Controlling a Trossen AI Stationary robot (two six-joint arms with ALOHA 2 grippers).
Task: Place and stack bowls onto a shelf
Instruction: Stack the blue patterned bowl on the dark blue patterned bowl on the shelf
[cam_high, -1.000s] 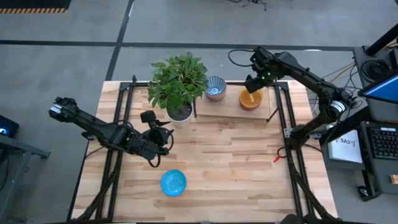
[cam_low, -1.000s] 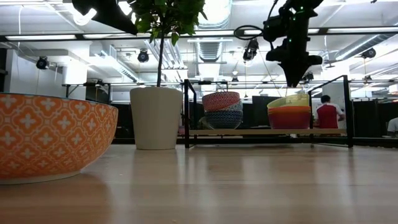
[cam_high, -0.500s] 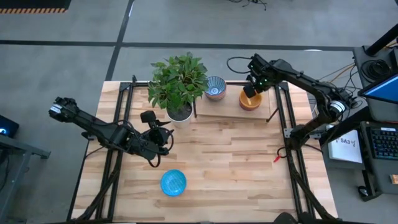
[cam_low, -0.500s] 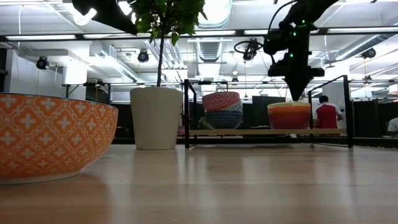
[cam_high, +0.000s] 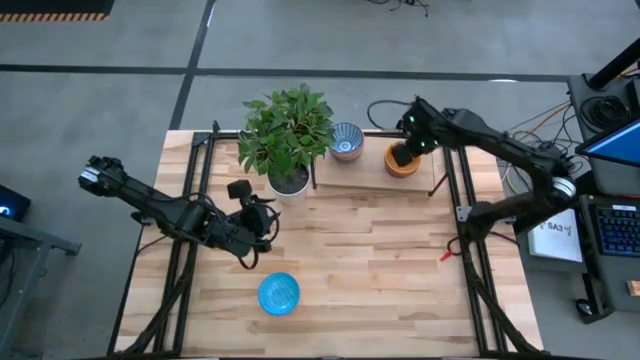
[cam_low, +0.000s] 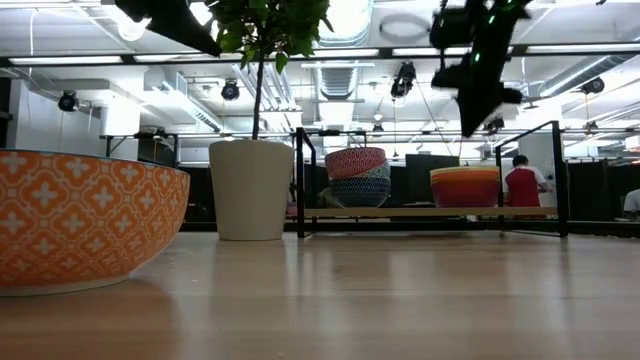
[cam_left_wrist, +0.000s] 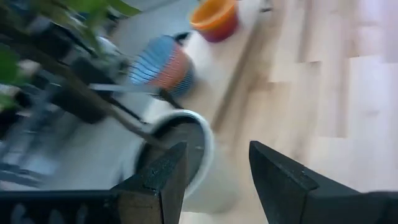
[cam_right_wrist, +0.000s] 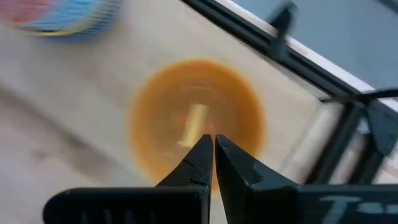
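On the shelf (cam_high: 372, 172), two bowl stacks, right pincer (cam_high: 401, 157) closed empty above, left pincer (cam_left_wrist: 214, 168) apart

- Grey concrete floor (cam_high: 90, 110) surrounds the slatted wooden table (cam_high: 370, 260).
- Fluorescent strip lights (cam_low: 90, 60) and ducting (cam_low: 340, 80) line the ceiling.
- A person in a red top (cam_low: 521, 184) stands in the background.
- Keyboard (cam_high: 618, 232) sits on a side desk.

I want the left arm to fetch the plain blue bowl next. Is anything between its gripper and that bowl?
Nothing visible. In the high view the left gripper is open over bare tabletop, and the blue bowl sits just nearer the front edge. The potted plant stands on the opposite side.
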